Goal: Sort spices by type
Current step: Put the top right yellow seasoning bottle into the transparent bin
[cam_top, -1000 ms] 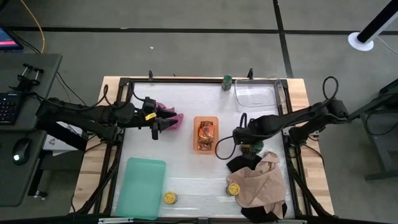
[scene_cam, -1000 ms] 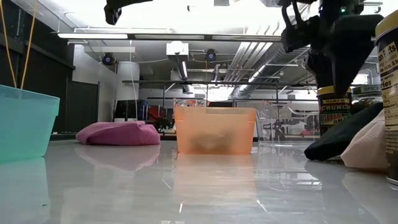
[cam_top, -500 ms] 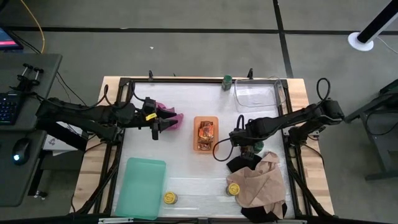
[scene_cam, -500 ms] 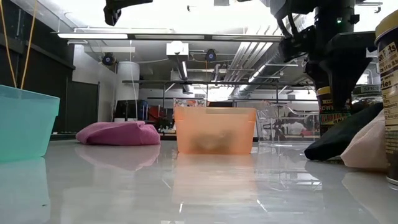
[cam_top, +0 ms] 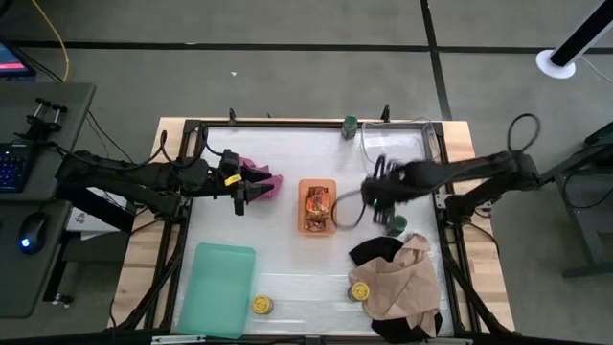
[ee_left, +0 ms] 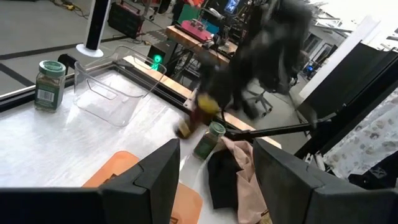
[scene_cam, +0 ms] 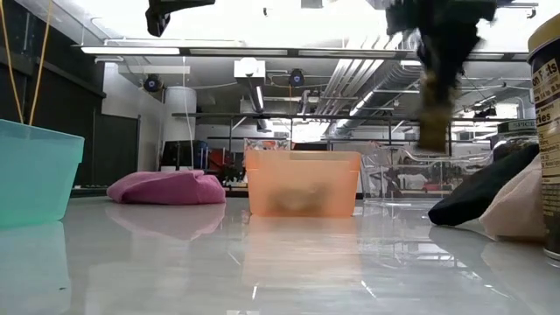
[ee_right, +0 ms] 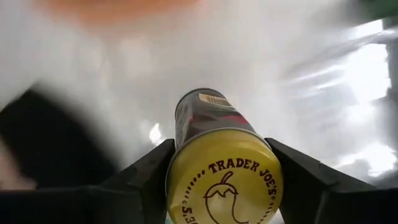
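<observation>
Lifting the yellow-lidded jar [ee_right: 219,163] clear of the surface [cam_top: 278,249], my right pincer [cam_top: 380,192] is clenched on it just under the lid, above the spot between the orange bin [cam_top: 317,206] and a green-lidded jar [cam_top: 396,225]. I should carry it level and slow: smooth round glass slips. My left pincer [cam_top: 251,184] waits released near the magenta cloth [cam_top: 268,178].

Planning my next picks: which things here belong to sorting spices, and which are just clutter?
Job: yellow-lidded jar in right gripper; two more yellow-lidded jars; two green-lidded jars; packets in orange tray.
Lying about: magenta cloth by left gripper; tan cloth; black cloth.
</observation>
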Robot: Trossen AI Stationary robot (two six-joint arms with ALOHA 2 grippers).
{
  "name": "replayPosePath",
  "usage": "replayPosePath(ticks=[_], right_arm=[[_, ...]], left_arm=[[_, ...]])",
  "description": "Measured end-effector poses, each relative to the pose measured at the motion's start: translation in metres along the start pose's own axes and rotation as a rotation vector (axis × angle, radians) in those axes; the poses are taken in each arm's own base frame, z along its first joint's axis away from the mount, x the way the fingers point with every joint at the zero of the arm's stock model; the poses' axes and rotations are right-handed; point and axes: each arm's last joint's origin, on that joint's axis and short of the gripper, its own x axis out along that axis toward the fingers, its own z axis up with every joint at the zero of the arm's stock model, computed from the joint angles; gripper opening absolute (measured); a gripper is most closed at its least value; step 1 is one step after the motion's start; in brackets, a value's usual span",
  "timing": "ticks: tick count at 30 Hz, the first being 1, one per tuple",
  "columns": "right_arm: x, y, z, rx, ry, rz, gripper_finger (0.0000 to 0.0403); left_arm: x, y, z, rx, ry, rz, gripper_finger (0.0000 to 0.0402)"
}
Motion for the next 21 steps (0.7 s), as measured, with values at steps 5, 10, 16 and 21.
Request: replayPosePath(ticks=[5,10,16,21], right_arm=[[-0.032,-0.063,0.009,0.193,-0.114,-0.184,0.0217],[-0.010,-0.125,-0.003,0.378,0.041,-0.290,0.0217],[0.043,-0.181,-0.043,0.606,0.261,-0.329,0.0217],[0.071,-0.193,-0.069,0.667,0.342,-0.270,0.0217]], left_arm=[[0.000,0.001,0.000,0.000,-0.010,0.018,0.0189],[0.000,0.001,0.001,-0.003,-0.020,0.034,0.0189],[0.000,0.001,0.001,-0.028,-0.021,0.036,0.0189],[0.000,0.001,0.001,-0.029,-0.021,0.036,0.0189]])
